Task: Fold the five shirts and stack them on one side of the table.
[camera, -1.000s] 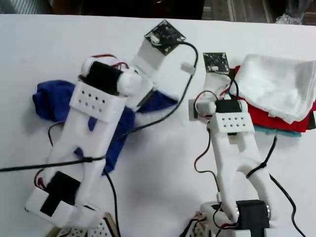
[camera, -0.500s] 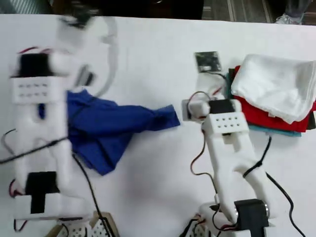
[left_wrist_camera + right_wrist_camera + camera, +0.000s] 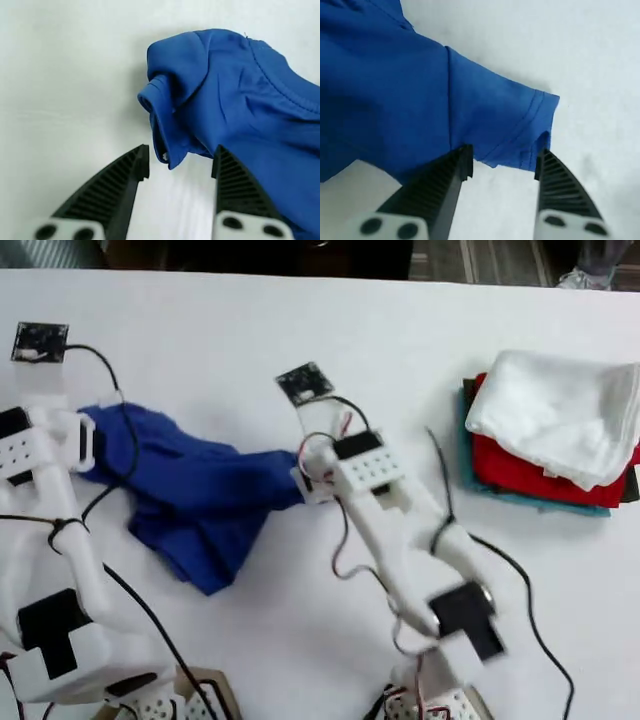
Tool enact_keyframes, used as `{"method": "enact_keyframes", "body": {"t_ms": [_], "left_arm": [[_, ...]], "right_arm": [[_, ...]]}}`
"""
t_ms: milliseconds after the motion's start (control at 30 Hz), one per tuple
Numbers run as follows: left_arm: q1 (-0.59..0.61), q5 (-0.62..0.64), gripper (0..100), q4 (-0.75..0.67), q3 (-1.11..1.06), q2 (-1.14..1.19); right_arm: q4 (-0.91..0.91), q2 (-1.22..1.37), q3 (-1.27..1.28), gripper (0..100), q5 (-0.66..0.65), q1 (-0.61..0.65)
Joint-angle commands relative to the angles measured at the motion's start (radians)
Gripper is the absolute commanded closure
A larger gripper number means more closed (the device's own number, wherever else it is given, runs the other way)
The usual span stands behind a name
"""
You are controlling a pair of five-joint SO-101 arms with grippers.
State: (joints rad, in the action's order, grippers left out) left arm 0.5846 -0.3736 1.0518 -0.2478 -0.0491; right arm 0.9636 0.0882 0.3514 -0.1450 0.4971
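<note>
Evidently to pull it flat, the left end effector [image 3: 182, 152] and right end effector [image 3: 505, 150] hang released over opposite ends of the crumpled blue shirt [image 3: 200, 500], which lies on the bench [image 3: 250, 330] well apart from the folded stack [image 3: 560, 420].
</note>
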Motion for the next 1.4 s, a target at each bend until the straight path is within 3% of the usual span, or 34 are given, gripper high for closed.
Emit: {"method": "enact_keyframes", "body": {"t_ms": [0, 100, 200, 600, 733, 800, 967, 1167, 1367], "left_arm": [[0.018, 0.006, 78, -0.063, -0.033, -0.009], [0.051, 0.006, 78, -0.077, -0.047, -0.009], [0.071, 0.005, 78, -0.077, -0.047, -0.009], [0.074, 0.005, 78, -0.081, -0.051, -0.008], [0.08, 0.005, 78, -0.075, -0.05, -0.012], [0.124, 0.015, 78, -0.078, -0.041, -0.017], [0.341, 0.115, 78, -0.097, 0.008, -0.011], [0.565, 0.141, 78, -0.097, 0.041, -0.011], [0.626, 0.14, 78, -0.095, 0.041, -0.011]], "right_arm": [[0.001, 0.173, -0.167, 79.6, -0.037, 0.008], [0.064, 0.289, -0.316, 83.5, -0.057, -0.012], [0.136, 0.329, -0.479, 98.9, -0.052, -0.064], [0.527, 0.337, -1.03, 97.8, -0.051, -0.268], [0.611, 0.338, -0.974, 96.6, -0.051, -0.157], [0.616, 0.338, -0.948, 90.8, -0.051, -0.067], [0.579, 0.337, -0.944, 73.6, -0.051, 0.153], [0.516, 0.378, -0.914, 72.3, -0.051, 0.361], [0.401, 0.565, -0.888, 72.3, -0.06, 0.374]]}}
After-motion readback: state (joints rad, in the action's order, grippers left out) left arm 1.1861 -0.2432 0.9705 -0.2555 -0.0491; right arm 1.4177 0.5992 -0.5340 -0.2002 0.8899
